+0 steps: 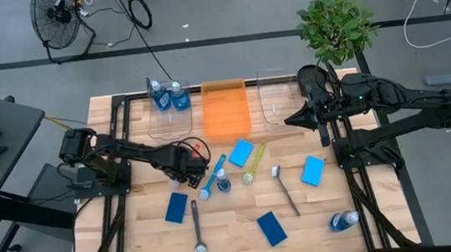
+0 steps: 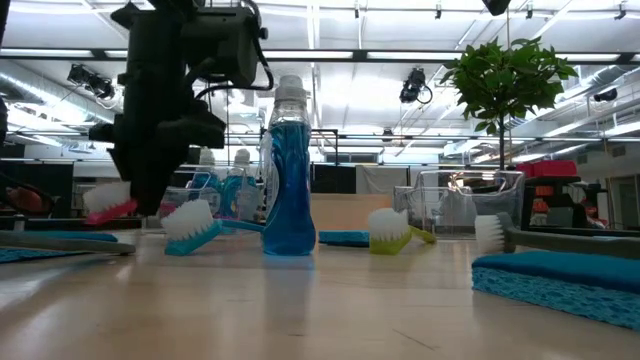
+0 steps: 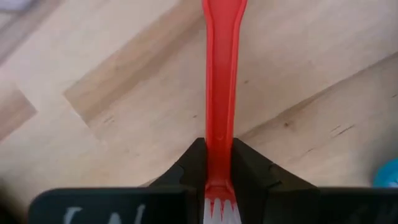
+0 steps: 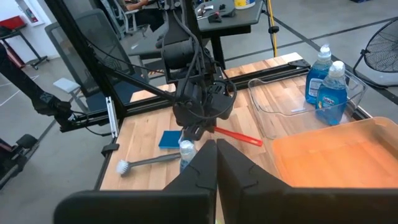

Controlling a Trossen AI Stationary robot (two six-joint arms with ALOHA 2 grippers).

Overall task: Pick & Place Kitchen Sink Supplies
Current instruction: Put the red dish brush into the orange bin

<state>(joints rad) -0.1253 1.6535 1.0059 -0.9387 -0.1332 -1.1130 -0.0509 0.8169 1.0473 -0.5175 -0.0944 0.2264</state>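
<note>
Left gripper is clenched on the red brush near its bristle end, just above the table; lift level before swinging toward the orange bin, clearing the upright bottle; right gripper parked, pinched together.

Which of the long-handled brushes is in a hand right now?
The red brush: the left hand is shut on it near the bristle end. The blue, yellow-green and two dark grey brushes lie free on the table.
</note>
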